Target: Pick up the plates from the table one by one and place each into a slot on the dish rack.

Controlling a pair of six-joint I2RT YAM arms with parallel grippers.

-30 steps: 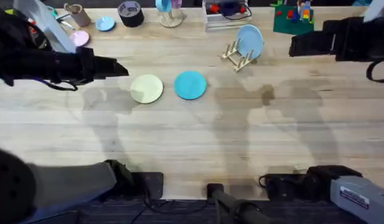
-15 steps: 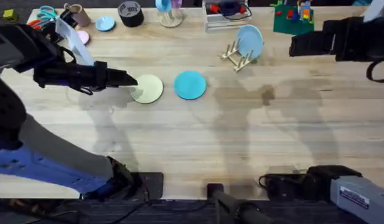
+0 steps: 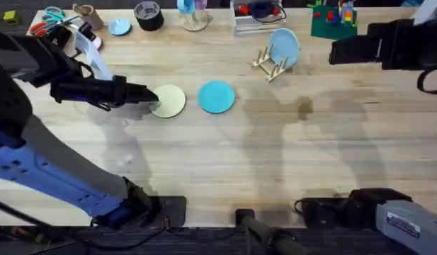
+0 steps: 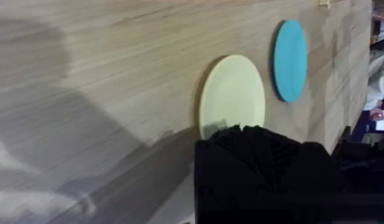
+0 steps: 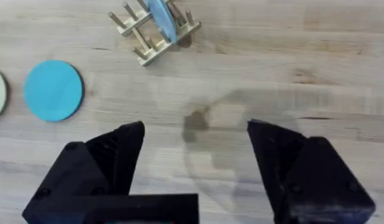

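Observation:
The pale yellow plate lies flat on the table, with the teal-blue plate just to its right. My left gripper is low at the yellow plate's left edge and covers that edge in the left wrist view. The dish rack stands at the back with a pale-blue plate upright in a slot. My right gripper hovers open and empty to the right of the rack.
Along the back edge are scissors, a small pale-blue disc, a black tape roll, a clear tray and a green block set. Bare tabletop spans the middle and front.
My left arm has swung right and toward the front, bringing its gripper from beside the yellow plate down to the plate's left edge. The right arm and both plates have not moved.

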